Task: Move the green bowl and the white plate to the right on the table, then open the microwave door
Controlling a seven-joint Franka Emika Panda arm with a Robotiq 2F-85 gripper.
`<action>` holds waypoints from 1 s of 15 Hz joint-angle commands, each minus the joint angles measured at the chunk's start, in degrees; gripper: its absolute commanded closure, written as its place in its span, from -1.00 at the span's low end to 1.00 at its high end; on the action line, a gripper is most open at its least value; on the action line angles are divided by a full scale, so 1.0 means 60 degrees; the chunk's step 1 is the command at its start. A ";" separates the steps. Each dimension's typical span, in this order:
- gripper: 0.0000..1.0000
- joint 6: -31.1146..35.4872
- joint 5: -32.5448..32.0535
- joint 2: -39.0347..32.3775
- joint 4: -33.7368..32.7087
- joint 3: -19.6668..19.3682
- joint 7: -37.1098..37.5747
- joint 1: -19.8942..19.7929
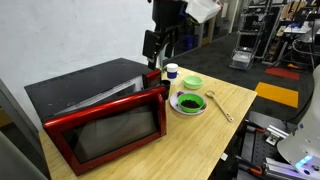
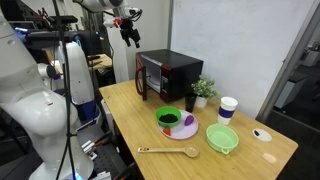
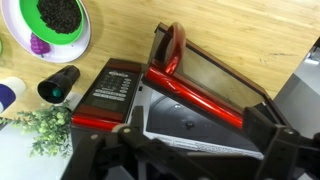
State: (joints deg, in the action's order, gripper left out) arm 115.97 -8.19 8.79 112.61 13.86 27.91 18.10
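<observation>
The microwave door (image 3: 195, 98) is a stiff, hinged slab with a glossy, slippery face, so the red loop handle (image 3: 172, 48) at its free edge is the place to hook. It looks ajar and should swing lightly. It stands at one end of the table (image 2: 130, 112), with the white plate (image 2: 175, 120) mid-desk and the green bowl (image 2: 222, 138) nearer the opposite end (both light and rigid, best taken by the rim). The gripper (image 1: 160, 58) hangs above the microwave, jaws apart. The control panel (image 3: 113, 85) lettering is unreadable, and no brand shows.

Red microwave door (image 3: 195, 95) seemingly ajar, white plate (image 3: 75, 37) beyond, wooden table (image 3: 250, 30)
</observation>
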 commanded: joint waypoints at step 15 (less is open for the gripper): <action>-1.00 0.0680 0.3654 -0.1846 -0.0591 -0.1072 -0.4567 -0.1327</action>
State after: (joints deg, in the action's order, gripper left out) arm 119.47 13.53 0.72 111.45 6.82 -2.96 11.15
